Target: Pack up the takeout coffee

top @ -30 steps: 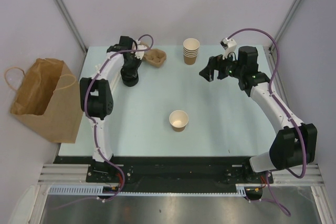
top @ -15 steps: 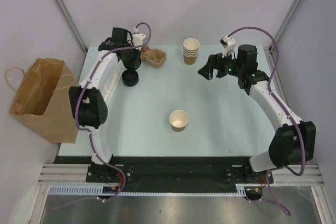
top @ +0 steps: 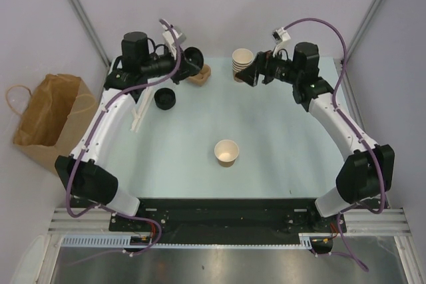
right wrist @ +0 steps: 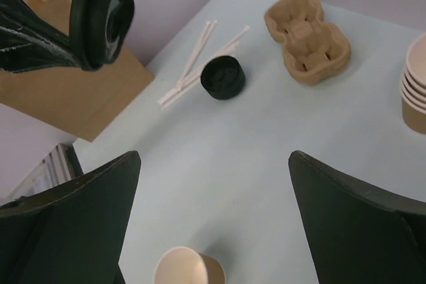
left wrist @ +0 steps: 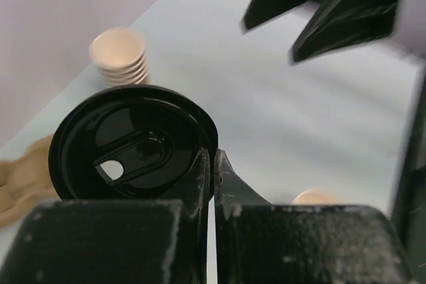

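The takeout coffee, a cup with its lid on, is out of view. My left gripper [top: 186, 64] hangs in the air above the table's back left, shut on the rim of a round black lid [top: 195, 60]; the lid [left wrist: 133, 141] stands on edge beside the left gripper [left wrist: 213, 164]. The lid [right wrist: 100, 14] also shows at the upper left of the right wrist view. My right gripper [top: 251, 74] is open and empty, raised right by the stack of cups [top: 242, 64]. A lone lidless tan cup [top: 226, 152] stands mid-table, below the right gripper [right wrist: 213, 157].
A black stack of lids [top: 164, 99] and white straws [top: 138, 111] lie at the back left. A tan pulp cup carrier [top: 200, 76] sits behind them. An open brown paper bag [top: 53, 124] stands off the table's left edge.
My left arm has lifted a lid off the black stack and swung it up and to the right. The right gripper has moved back and left, toward the cup stack, still open.
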Controlling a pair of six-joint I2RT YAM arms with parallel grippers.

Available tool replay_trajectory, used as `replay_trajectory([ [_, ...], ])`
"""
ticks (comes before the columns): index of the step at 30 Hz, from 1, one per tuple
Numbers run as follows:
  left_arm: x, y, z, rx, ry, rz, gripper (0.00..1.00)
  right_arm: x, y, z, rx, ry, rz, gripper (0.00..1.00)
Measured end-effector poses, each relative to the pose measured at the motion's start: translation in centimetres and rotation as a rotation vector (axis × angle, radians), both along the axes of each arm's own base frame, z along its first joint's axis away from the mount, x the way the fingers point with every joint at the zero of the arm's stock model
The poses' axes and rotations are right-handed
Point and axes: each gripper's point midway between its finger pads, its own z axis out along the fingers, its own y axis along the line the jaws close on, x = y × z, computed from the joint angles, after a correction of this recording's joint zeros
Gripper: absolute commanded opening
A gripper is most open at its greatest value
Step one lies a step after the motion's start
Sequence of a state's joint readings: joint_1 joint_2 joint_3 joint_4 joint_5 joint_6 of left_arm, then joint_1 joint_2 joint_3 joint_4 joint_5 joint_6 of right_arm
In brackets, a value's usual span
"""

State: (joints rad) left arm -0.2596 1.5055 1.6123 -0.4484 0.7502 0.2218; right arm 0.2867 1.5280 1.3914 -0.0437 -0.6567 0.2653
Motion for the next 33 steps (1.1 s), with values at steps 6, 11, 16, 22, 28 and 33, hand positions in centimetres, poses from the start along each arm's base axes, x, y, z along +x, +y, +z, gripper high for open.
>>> replay_trajectory([
  [6,-1.3,-2.6,7.2,-0.392,0.08,-0.177,0.0,2.5,-1.1,3.2,0.156,0.016,0.004,1.0],
  [11,-2.0,-2.8,11.3,-0.573,0.15,-0.304,0.0,4.8,-1.8,3.8,0.255,0.089,-0.022,1.0],
  [16,-2.8,-3.1,13.3,-0.627,0.201,-0.365,0.0,3.8,0.3,6.0,0.324,0.09,0.039,0.97],
  [22,-5.8,-3.7,16.2,-0.628,0.146,-0.467,0.0,2.3,3.7,11.1,0.414,0.032,0.148,0.82],
  [28,-7.4,-4.7,16.2,-0.608,0.152,-0.525,0.0,2.2,6.2,14.1,0.491,0.011,0.23,0.75],
  [33,-7.6,-4.9,16.0,-0.601,0.163,-0.531,0.0,1.5,7.4,14.5,0.512,0.014,0.289,0.68],
])
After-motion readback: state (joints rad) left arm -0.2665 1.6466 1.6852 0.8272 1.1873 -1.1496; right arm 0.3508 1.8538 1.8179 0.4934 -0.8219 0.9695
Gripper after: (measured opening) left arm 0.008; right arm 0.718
